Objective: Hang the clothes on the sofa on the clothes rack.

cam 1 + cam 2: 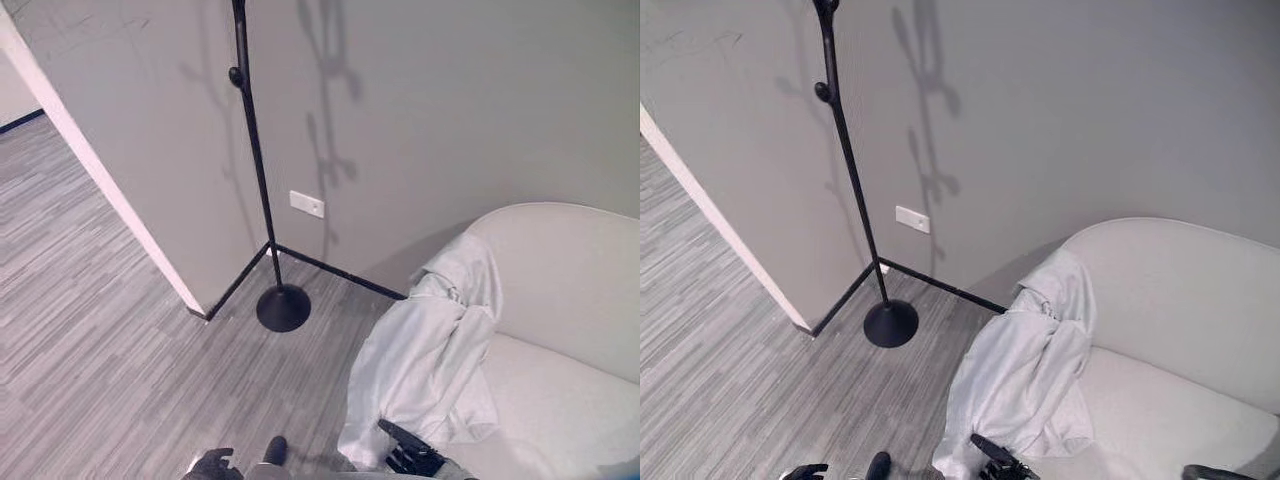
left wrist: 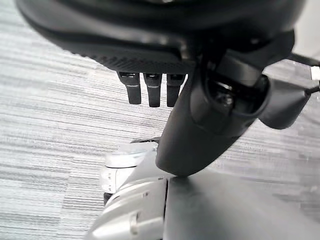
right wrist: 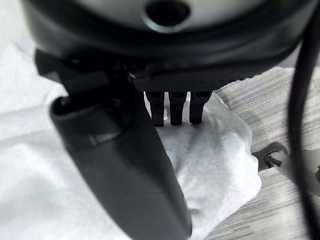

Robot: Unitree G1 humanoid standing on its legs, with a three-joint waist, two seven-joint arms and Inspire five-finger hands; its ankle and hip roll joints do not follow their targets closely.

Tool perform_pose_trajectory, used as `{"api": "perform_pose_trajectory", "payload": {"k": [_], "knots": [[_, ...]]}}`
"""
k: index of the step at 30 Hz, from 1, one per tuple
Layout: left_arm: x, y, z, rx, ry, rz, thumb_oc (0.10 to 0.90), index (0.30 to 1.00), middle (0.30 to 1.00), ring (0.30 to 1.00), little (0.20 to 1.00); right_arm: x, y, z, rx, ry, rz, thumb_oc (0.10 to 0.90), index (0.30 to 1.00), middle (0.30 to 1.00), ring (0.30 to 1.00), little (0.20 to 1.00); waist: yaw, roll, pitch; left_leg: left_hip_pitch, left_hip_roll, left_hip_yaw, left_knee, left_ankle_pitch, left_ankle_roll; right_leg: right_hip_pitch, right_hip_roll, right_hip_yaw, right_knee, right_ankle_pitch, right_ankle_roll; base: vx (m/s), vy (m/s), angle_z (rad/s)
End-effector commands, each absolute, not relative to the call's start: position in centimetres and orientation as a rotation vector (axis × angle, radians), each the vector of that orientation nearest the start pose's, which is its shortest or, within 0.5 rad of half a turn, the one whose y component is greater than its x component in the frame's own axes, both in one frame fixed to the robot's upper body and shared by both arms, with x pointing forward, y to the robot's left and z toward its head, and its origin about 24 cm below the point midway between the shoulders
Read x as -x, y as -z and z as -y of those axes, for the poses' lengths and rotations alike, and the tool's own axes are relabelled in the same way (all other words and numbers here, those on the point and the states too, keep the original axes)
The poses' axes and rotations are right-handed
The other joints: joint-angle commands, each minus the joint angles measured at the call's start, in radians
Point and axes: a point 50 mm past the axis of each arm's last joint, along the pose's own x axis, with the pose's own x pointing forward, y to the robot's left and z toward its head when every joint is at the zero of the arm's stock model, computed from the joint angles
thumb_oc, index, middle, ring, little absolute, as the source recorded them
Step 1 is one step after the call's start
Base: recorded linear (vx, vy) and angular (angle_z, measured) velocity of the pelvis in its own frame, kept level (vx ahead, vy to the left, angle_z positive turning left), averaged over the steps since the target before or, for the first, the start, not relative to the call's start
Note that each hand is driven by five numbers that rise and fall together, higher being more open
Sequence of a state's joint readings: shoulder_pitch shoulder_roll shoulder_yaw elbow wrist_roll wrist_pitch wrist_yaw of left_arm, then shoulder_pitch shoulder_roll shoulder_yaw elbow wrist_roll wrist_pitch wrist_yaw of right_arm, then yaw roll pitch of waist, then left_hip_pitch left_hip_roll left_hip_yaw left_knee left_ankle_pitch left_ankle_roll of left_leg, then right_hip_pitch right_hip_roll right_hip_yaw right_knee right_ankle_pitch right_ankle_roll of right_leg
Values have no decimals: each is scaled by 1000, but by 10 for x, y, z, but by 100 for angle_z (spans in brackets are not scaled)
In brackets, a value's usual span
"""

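One garment [image 1: 425,350], pale grey-white, soft crumpled cloth with deep folds, draped over the sofa [image 1: 570,300] arm at about 4 o'clock in the left eye view; its lower edge hangs down toward the floor [image 1: 100,330]. Sofa: one, cream, smooth fabric, rounded back and flat seat. One rack [image 1: 258,180], thin black metal pole, round knobs up the stem, round domed black base on the floor at 6 to 7 o'clock of centre, standing in the wall [image 1: 420,110] corner, well apart from the garment. Wall matte grey, one white rectangular socket plate [image 1: 307,204] low on it, black skirting. Floor grey striped planks.

Right hand [image 3: 172,107]: dark, fingers straight and relaxed, thumb long and smooth, holding nothing; garment lies just past the fingertips, contact cannot be told. It shows at the garment's lower edge, 6 o'clock, in the eye views. Left hand [image 2: 150,90]: fingers straight, released, over bare floor.
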State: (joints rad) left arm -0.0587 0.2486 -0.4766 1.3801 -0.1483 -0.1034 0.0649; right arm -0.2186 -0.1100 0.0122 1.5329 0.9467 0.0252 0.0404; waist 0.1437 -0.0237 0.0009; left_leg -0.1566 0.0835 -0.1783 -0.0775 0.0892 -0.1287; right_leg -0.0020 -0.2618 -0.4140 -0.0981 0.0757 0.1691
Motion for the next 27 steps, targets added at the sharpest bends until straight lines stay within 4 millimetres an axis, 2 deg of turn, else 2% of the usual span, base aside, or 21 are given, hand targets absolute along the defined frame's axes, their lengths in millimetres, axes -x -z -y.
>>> {"api": "perform_pose_trajectory", "payload": {"k": [1, 2, 3, 4, 5, 6, 8, 10, 17, 21, 24, 26, 27], "knots": [[-126, 161, -189, -429, 228, -1106, 800, 900, 900, 900, 900, -125, 144, 265, -573, 926, -1079, 800, 900, 900, 900, 900, 83, 40, 91, -30, -13, -63, -10, -38, 9, 45, -40, -23, 11, 2, 58, -86, 59, 45], [-135, 158, -185, -440, 253, -1075, 800, 900, 900, 900, 900, -148, 136, 268, -571, 880, -1016, 800, 900, 900, 900, 900, 104, 48, 107, -65, -25, -91, -10, -33, 9, 33, -44, -50, 11, 2, 60, -85, 56, 46], [-139, 157, -184, -441, 253, -1061, 800, 900, 900, 900, 900, -162, 131, 268, -570, 836, -974, 800, 900, 900, 900, 900, 116, 51, 117, -81, -32, -102, -10, -27, 10, 24, -47, -60, 11, 5, 60, -99, 53, 44], [-143, 156, -185, -441, 249, -1051, 800, 900, 900, 900, 900, -175, 126, 268, -574, 801, -931, 549, 524, 524, 524, 524, 123, 51, 127, -99, -38, -113, -10, -21, 10, 16, -48, -69, 11, 6, 61, -95, 25, 40], [-146, 154, -187, -436, 236, -1039, 800, 900, 900, 900, 900, -190, 119, 268, -575, 751, -880, 496, 444, 444, 444, 444, 131, 50, 139, -114, -44, -124, -10, -14, 10, 7, -49, -77, 11, 9, 60, -87, 12, 37], [-150, 152, -187, -434, 228, -1026, 800, 900, 900, 900, 900, -201, 114, 268, -577, 718, -842, 400, 300, 300, 300, 300, 131, 47, 146, -126, -48, -130, -10, -9, 10, 1, -49, -82, 11, 12, 60, -82, -6, 25], [-158, 148, -194, -428, 197, -995, 800, 900, 900, 900, 900, -226, 98, 269, -598, 671, -735, 400, 300, 300, 300, 300, 147, 41, 172, -151, -58, -144, -10, 1, 9, -13, -48, -92, 11, 16, 60, -65, -12, 19], [-159, 147, -196, -420, 183, -989, 800, 900, 900, 900, 900, -232, 95, 267, -604, 654, -713, 400, 300, 300, 300, 300, 151, 39, 179, -156, -59, -147, -10, 4, 9, -15, -48, -95, 11, 16, 60, -21, -4, 6], [-164, 142, -213, -413, 110, -959, 800, 900, 900, 900, 900, -241, 96, 243, -630, 562, -688, 400, 300, 300, 300, 300, 159, 26, 201, -159, -60, -153, -10, 8, 7, -15, -45, -96, 11, 15, 58, -12, -16, -11], [-157, 142, -223, -431, 69, -962, 800, 900, 900, 900, 900, -247, 94, 223, -595, 446, -644, 400, 300, 300, 300, 300, 139, 10, 199, -145, -48, -138, -10, 6, 5, -14, -42, -79, 11, 15, 56, -1, -21, 37], [-149, 143, -231, -429, 28, -976, 800, 900, 900, 900, 900, -262, 75, 214, -525, 309, -532, 400, 300, 300, 300, 300, 116, -1, 192, -129, -39, -120, -10, 2, 4, -11, -43, -64, 11, 17, 57, -3, -2, -14], [-137, 146, -235, -417, 4, -996, 800, 900, 900, 900, 900, -273, 46, 213, -480, 205, -386, 400, 300, 300, 300, 300, 94, -11, 180, -111, -29, -105, -10, -4, 4, -7, -46, -50, 11, 17, 60, 3, 13, -23], [-133, 147, -235, -411, 3, -1003, 800, 900, 900, 900, 900, -272, 38, 215, -456, 178, -343, 400, 300, 300, 300, 300, 86, -12, 172, -103, -26, -100, -10, -7, 4, -3, -47, -46, 11, 16, 60, 16, 11, -20]]}}
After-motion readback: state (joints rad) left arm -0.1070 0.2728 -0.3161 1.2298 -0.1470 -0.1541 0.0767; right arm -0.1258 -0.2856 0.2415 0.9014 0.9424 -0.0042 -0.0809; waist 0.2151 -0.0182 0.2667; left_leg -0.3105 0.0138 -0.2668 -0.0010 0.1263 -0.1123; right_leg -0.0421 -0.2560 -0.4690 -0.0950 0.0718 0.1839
